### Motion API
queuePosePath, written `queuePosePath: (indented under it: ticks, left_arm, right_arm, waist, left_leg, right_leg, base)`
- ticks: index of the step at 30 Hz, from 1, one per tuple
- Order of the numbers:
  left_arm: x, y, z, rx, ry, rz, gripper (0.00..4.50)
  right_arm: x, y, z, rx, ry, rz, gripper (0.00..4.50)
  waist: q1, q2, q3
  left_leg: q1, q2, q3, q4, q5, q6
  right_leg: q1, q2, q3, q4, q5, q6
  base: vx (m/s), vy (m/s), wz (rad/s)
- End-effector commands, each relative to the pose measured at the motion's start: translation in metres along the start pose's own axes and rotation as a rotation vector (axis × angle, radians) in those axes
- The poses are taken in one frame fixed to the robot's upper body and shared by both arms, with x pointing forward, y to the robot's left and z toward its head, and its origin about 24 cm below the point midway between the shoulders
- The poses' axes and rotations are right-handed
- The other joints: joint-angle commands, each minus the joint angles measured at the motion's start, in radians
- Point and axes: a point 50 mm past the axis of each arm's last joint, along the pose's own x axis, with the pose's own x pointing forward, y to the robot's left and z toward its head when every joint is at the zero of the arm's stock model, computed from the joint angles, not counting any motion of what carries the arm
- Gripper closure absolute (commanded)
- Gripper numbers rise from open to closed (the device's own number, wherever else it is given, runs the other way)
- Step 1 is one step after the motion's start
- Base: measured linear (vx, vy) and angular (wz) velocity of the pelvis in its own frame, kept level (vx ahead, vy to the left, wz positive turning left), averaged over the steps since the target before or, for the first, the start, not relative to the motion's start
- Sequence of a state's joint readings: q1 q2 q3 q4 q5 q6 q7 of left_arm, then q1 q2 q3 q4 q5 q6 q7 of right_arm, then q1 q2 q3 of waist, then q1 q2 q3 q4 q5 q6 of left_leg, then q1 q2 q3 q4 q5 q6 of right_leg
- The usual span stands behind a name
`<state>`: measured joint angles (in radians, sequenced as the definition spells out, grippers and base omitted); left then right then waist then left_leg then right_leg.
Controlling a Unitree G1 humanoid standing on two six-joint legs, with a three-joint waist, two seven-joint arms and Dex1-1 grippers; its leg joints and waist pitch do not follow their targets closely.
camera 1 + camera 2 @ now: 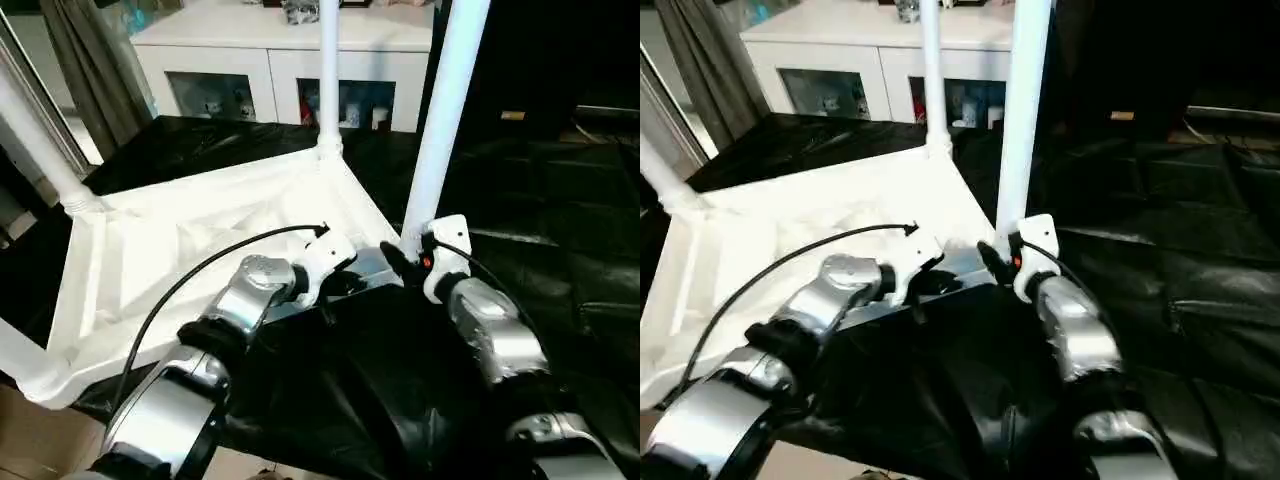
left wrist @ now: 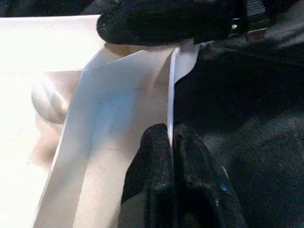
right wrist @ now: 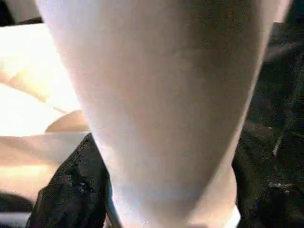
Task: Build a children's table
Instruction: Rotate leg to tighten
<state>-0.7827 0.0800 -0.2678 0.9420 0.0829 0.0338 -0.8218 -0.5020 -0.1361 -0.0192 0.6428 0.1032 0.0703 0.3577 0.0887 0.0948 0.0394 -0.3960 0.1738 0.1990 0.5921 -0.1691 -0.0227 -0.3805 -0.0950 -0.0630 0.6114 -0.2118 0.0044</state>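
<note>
the tabletop (image 1: 190, 250) lies upside down on the black-draped bench (image 1: 560, 250), ribbed underside up, with legs standing in its corner sockets. the far leg (image 1: 328, 70) rises straight in front of the white cabinet (image 1: 250, 60), another leg (image 1: 30, 140) leans at the far left corner, and a short stretch of one (image 1: 15, 350) shows at the near left corner. the near right leg (image 1: 445, 110) stands upright in its socket just ahead of my wrists. my left gripper (image 2: 171, 147) is pinched together on the thin rim of the tabletop near that corner, one finger on each face of the edge. my right gripper (image 1: 405, 262) sits against the base of the near right leg, and its wrist view has the leg right up close (image 3: 166, 104), with a black finger (image 3: 76, 190) beside it; i cannot tell whether those fingers are clamped on the leg or merely resting against it.
</note>
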Motion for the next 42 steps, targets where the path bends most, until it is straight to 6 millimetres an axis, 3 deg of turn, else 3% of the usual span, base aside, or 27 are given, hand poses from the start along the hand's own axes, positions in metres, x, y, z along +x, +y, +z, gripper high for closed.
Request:
queuePosePath:
  ticks: [1, 6, 8, 10, 13, 15, 17, 20, 26, 30, 32, 37, 42]
  left_arm:
    - [0.003, 0.007, 0.019, -0.006, -0.1, 0.113, 4.5]
    - [-0.006, 0.002, 0.014, 0.044, -0.117, -0.024, 4.5]
    - [-0.013, 0.002, 0.009, 0.065, -0.112, -0.079, 4.5]
    - [-0.016, 0.002, 0.007, 0.068, -0.111, -0.1, 4.5]
    - [-0.032, 0.001, -0.002, 0.076, -0.098, -0.214, 4.5]
    - [-0.034, 0.0, -0.004, 0.079, -0.092, -0.232, 4.5]
    - [-0.045, -0.002, -0.011, 0.082, -0.067, -0.304, 4.5]
    - [-0.054, -0.002, -0.016, 0.099, -0.038, -0.348, 4.5]
    - [-0.06, -0.001, -0.016, 0.1, -0.037, -0.363, 4.5]
    - [-0.059, 0.001, -0.016, 0.089, -0.04, -0.328, 4.5]
    - [-0.057, 0.003, -0.016, 0.089, -0.041, -0.299, 4.5]
    - [-0.044, 0.013, -0.013, 0.067, -0.025, -0.123, 4.5]
    - [-0.022, 0.02, 0.0, -0.005, -0.041, 0.079, 4.5]
  right_arm:
    - [0.005, 0.036, -0.021, 0.031, 0.074, 0.148, 1.03]
    - [0.001, 0.027, -0.009, -0.012, 0.029, 0.234, 0.59]
    - [-0.004, 0.023, -0.005, -0.045, 0.02, 0.315, 0.59]
    - [-0.007, 0.022, -0.004, -0.057, 0.018, 0.354, 0.59]
    - [-0.026, 0.012, 0.001, -0.128, 0.031, 0.541, 0.59]
    - [-0.029, 0.01, 0.002, -0.135, 0.034, 0.565, 0.59]
    - [-0.039, 0.004, 0.004, -0.163, 0.054, 0.641, 0.59]
    - [-0.047, -0.003, 0.005, -0.194, 0.089, 0.693, 0.59]
    - [-0.05, -0.007, 0.01, -0.2, 0.092, 0.716, 0.97]
    - [-0.051, -0.002, 0.006, -0.19, 0.102, 0.742, 1.11]
    - [-0.05, -0.001, 0.004, -0.185, 0.106, 0.732, 1.46]
    - [-0.038, 0.001, -0.004, -0.134, 0.096, 0.558, 1.69]
    - [-0.021, 0.005, -0.017, -0.053, 0.095, 0.289, 1.74]
  waist:
    - [-0.003, -0.023, -0.057]
    - [0.001, -0.025, -0.059]
    - [0.002, -0.026, -0.061]
    - [0.005, -0.026, -0.065]
    - [0.012, -0.023, -0.069]
    - [0.012, -0.021, -0.07]
    - [0.014, -0.021, -0.069]
    - [0.019, -0.011, -0.067]
    - [0.02, -0.015, -0.064]
    - [0.023, -0.018, -0.067]
    - [0.023, -0.018, -0.067]
    - [0.018, -0.019, -0.062]
    - [0.01, -0.023, -0.061]
  left_leg:
    - [0.024, 0.056, -0.034, -0.078, -0.262, 0.035]
    - [0.02, 0.055, -0.032, -0.074, -0.229, 0.062]
    - [0.015, 0.057, -0.033, -0.071, -0.202, 0.076]
    - [0.012, 0.056, -0.03, -0.063, -0.156, 0.11]
    - [0.011, 0.059, -0.029, -0.056, -0.12, 0.143]
    - [0.012, 0.06, -0.029, -0.055, -0.126, 0.152]
    - [0.013, 0.063, -0.029, -0.055, -0.128, 0.148]
    - [0.019, 0.065, -0.028, -0.058, -0.167, 0.129]
    - [0.021, 0.065, -0.029, -0.066, -0.214, 0.078]
    - [0.019, 0.064, -0.029, -0.062, -0.173, 0.094]
    - [0.018, 0.063, -0.029, -0.06, -0.162, 0.103]
    - [0.021, 0.061, -0.03, -0.066, -0.204, 0.066]
    - [0.025, 0.058, -0.029, -0.069, -0.217, 0.04]
  right_leg:
    - [0.028, -0.069, 0.04, -0.088, -0.221, -0.201]
    - [0.032, -0.07, 0.038, -0.083, -0.177, -0.216]
    - [0.036, -0.071, 0.037, -0.078, -0.141, -0.222]
    - [0.037, -0.068, 0.035, -0.068, -0.057, -0.235]
    - [0.039, -0.065, 0.032, -0.059, 0.013, -0.253]
    - [0.033, -0.065, 0.031, -0.057, 0.022, -0.262]
    - [0.034, -0.065, 0.031, -0.056, 0.015, -0.271]
    - [0.027, -0.064, 0.033, -0.06, -0.028, -0.275]
    - [0.029, -0.065, 0.036, -0.066, -0.089, -0.264]
    - [0.03, -0.065, 0.035, -0.06, -0.038, -0.266]
    - [0.029, -0.065, 0.034, -0.06, -0.028, -0.269]
    - [0.027, -0.066, 0.036, -0.071, -0.127, -0.25]
    - [0.025, -0.068, 0.039, -0.076, -0.146, -0.244]
  base:
    - [0.0, 0.0, 0.0]
    - [0.0, 0.0, 0.0]
    - [0.0, 0.0, 0.0]
    - [0.0, 0.0, 0.0]
    - [0.0, 0.0, 0.0]
    - [0.0, 0.0, 0.0]
    - [0.0, 0.0, 0.0]
    - [0.0, 0.0, 0.0]
    - [0.0, 0.0, 0.0]
    - [0.0, 0.0, 0.0]
    - [0.0, 0.0, 0.0]
    - [0.0, 0.0, 0.0]
    - [0.0, 0.0, 0.0]
